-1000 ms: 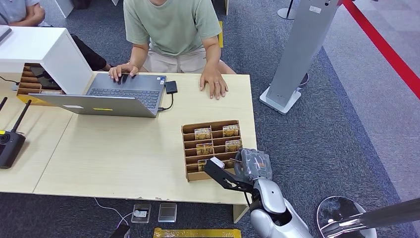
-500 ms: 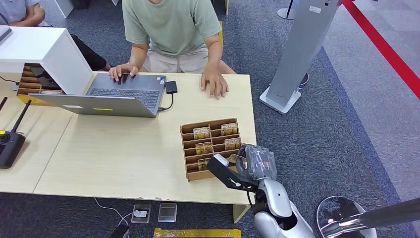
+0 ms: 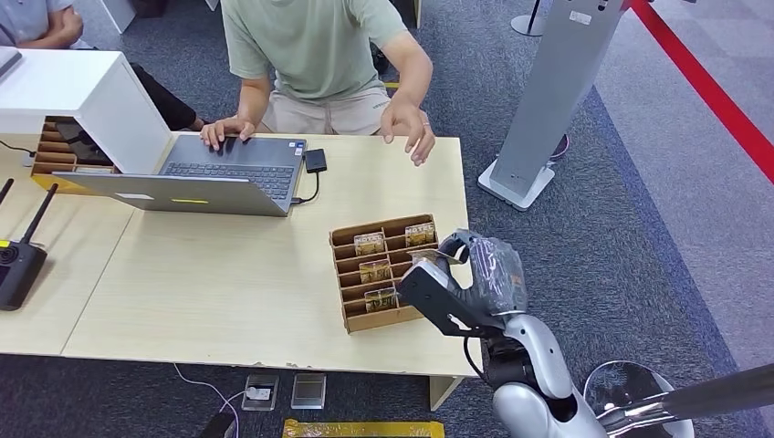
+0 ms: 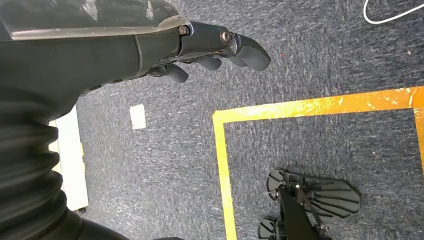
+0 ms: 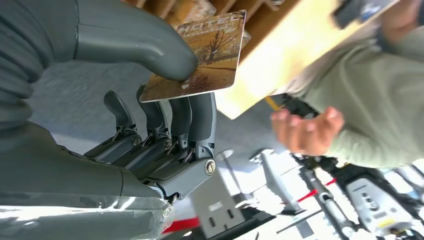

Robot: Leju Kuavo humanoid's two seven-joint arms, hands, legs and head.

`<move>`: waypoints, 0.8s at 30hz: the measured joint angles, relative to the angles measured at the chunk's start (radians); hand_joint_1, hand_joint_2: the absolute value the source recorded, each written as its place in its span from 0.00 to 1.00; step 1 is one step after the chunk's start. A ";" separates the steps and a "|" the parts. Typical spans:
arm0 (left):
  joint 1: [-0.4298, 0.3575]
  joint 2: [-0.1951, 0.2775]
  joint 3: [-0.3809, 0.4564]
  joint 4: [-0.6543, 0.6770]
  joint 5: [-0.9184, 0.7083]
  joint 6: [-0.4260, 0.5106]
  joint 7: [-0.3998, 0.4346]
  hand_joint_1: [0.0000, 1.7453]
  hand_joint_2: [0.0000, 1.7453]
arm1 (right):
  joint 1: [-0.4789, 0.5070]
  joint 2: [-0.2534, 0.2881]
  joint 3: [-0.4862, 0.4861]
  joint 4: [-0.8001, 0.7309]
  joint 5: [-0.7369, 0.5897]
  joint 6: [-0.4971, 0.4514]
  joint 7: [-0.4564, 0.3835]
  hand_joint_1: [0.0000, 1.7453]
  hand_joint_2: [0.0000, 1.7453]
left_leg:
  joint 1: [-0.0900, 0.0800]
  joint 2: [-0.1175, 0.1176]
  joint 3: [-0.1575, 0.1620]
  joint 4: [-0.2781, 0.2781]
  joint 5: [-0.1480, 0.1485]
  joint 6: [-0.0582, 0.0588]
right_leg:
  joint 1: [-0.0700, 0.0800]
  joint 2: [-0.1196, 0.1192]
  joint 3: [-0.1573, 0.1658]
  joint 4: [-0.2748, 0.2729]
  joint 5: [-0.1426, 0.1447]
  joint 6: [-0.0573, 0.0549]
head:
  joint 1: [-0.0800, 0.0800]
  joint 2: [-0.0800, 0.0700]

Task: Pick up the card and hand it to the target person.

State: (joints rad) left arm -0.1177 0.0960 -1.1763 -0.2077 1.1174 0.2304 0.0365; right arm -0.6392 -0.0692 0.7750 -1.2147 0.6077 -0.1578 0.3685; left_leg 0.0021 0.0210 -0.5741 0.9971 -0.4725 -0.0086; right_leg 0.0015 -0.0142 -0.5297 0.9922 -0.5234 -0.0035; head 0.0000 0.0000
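My right hand [image 3: 467,281] hangs over the near right corner of the wooden card rack [image 3: 345,274] on the table. The right wrist view shows its thumb [image 5: 135,37] pressing a brown printed card [image 5: 205,60] against the fingers [image 5: 192,120]; the card is lifted clear of the rack. Across the table sits a person in a green shirt [image 3: 315,46], one hand [image 3: 408,128] raised above the far table edge and blurred in the right wrist view [image 5: 305,132]. My left hand [image 4: 200,50] hangs over the carpet, holding nothing, fingers loosely apart.
Several cards stay in the rack's slots [image 3: 370,244]. An open laptop [image 3: 205,173] lies at the table's far left with the person's other hand on it. A white box [image 3: 82,91] and a black radio unit [image 3: 18,260] stand left. A grey stand [image 3: 548,91] rises right of the table.
My right hand has risen out of the rack with the card and moved toward the person. The person's hand has lifted off the table.
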 joint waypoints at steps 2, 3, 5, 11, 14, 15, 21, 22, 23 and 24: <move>0.000 0.002 -0.003 0.000 -0.004 -0.002 -0.007 0.00 1.00 | -0.058 0.020 0.002 0.115 -0.044 -0.033 -0.038 0.80 1.00 | 0.000 0.001 0.001 -0.001 0.001 0.000 | 0.000 0.001 0.001 -0.001 0.001 0.000 | 0.000 0.000; 0.000 0.004 -0.003 0.001 -0.004 -0.003 -0.009 0.00 1.00 | -0.087 0.032 0.004 0.176 -0.065 -0.045 -0.060 0.80 1.00 | 0.000 0.000 0.001 -0.001 0.001 0.000 | 0.000 0.001 0.001 -0.001 0.001 0.000 | 0.000 0.000; 0.000 0.005 -0.003 0.002 -0.004 -0.003 -0.010 0.00 1.00 | -0.137 0.055 0.011 0.272 -0.091 -0.059 -0.091 0.80 1.00 | 0.000 0.000 0.001 -0.002 0.002 0.001 | 0.000 0.000 0.002 -0.001 0.002 0.001 | 0.000 0.000; 0.001 0.004 -0.007 0.004 -0.008 -0.010 -0.012 0.00 1.00 | -0.252 0.121 0.058 0.517 -0.063 -0.118 -0.138 0.80 1.00 | 0.000 -0.001 0.001 -0.001 0.001 0.001 | 0.000 -0.001 0.003 -0.001 0.000 0.001 | 0.000 0.000; 0.001 0.002 -0.010 0.006 -0.010 -0.012 -0.009 0.00 1.00 | -0.284 0.144 0.063 0.597 -0.059 -0.137 -0.154 0.80 1.00 | 0.000 -0.002 0.001 -0.002 0.001 0.001 | 0.000 -0.002 0.003 -0.001 0.000 0.001 | 0.000 0.000; 0.001 0.001 -0.011 0.007 -0.010 -0.013 -0.006 0.00 1.00 | -0.292 0.151 0.065 0.619 -0.056 -0.142 -0.157 0.80 1.00 | 0.000 -0.003 0.001 -0.001 0.001 0.001 | 0.000 -0.003 0.003 -0.001 0.000 0.001 | 0.000 0.000; 0.000 0.004 -0.008 0.008 -0.003 -0.020 0.002 0.00 1.00 | -0.313 0.208 0.094 0.704 -0.039 -0.146 -0.194 0.80 1.00 | 0.000 -0.003 0.001 -0.001 0.001 0.001 | 0.000 -0.003 0.002 -0.001 0.000 0.001 | 0.000 0.000; 0.000 0.004 -0.008 0.008 -0.002 -0.023 0.001 0.00 1.00 | -0.311 0.214 0.096 0.708 -0.038 -0.150 -0.199 0.80 1.00 | 0.000 -0.003 0.000 -0.001 0.001 0.001 | 0.000 -0.004 0.002 -0.001 0.000 0.001 | 0.000 0.000; 0.000 0.005 -0.009 0.008 -0.003 -0.027 0.001 0.00 1.00 | -0.309 0.220 0.097 0.711 -0.038 -0.153 -0.203 0.80 1.00 | 0.000 -0.004 0.000 -0.001 0.001 0.001 | 0.000 -0.004 0.002 -0.001 -0.001 0.000 | 0.000 0.000; 0.000 0.006 -0.012 0.008 -0.005 -0.031 0.001 0.00 1.00 | -0.307 0.224 0.099 0.713 -0.038 -0.156 -0.208 0.60 1.00 | 0.000 -0.004 0.000 -0.001 0.001 0.001 | 0.000 -0.004 0.002 -0.001 -0.001 0.000 | 0.000 0.000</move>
State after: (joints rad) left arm -0.1178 0.1021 -1.1883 -0.1994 1.1120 0.1992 0.0371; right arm -0.9461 0.1548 0.8737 -0.5014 0.5696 -0.3136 0.1603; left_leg 0.0024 0.0169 -0.5741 0.9964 -0.4716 -0.0078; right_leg 0.0019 -0.0187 -0.5275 0.9915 -0.5239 -0.0030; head 0.0000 0.0000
